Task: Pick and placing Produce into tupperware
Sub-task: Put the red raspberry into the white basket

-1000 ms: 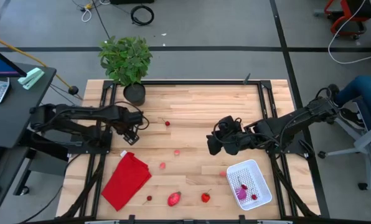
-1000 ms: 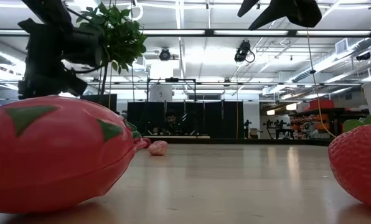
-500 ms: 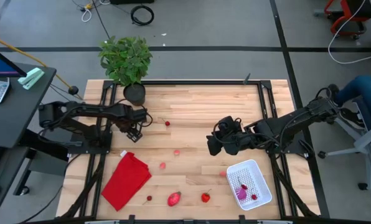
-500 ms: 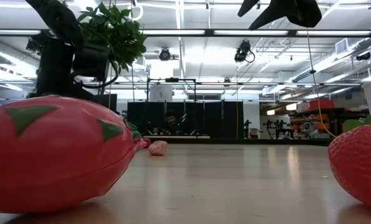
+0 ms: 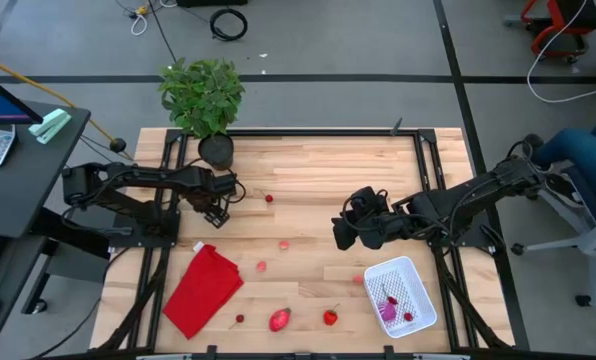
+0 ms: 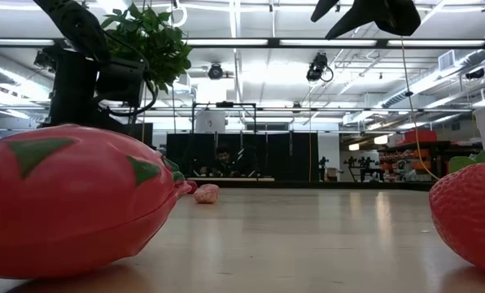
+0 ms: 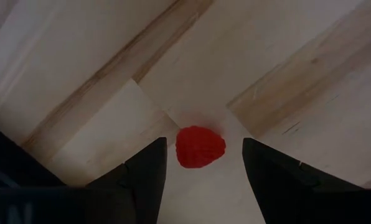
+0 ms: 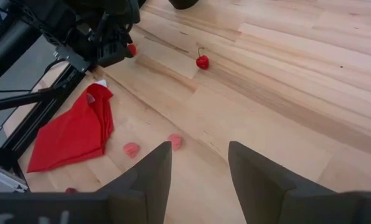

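My left gripper [image 7: 203, 144] [image 5: 216, 207] points down near the table's left edge and is open. A tiny red toy fruit [image 7: 200, 147] lies on the wood between its fingertips, untouched as far as I can see. My right gripper [image 8: 200, 154] [image 5: 342, 232] hovers open over the table's middle right. The white mesh tupperware [image 5: 415, 275] sits near the right front corner with a few pink and red pieces inside. More produce lies loose: a cherry [image 5: 269, 198], pink bits [image 5: 285, 244] [image 5: 261, 266], a big pink-red fruit [image 5: 279, 320] and a strawberry [image 5: 330, 317].
A folded red cloth [image 5: 203, 288] lies at the left front. A potted plant [image 5: 204, 100] stands at the far left corner. A tiny cherry [image 5: 240, 319] sits beside the cloth. A person's leg and chair [image 5: 583, 160] show beyond the right edge.
My left arm shifted a little toward the far edge and its gripper tipped steeper and came down over the small red piece during the first half second; since then it has held still. My right arm and the produce have not moved.
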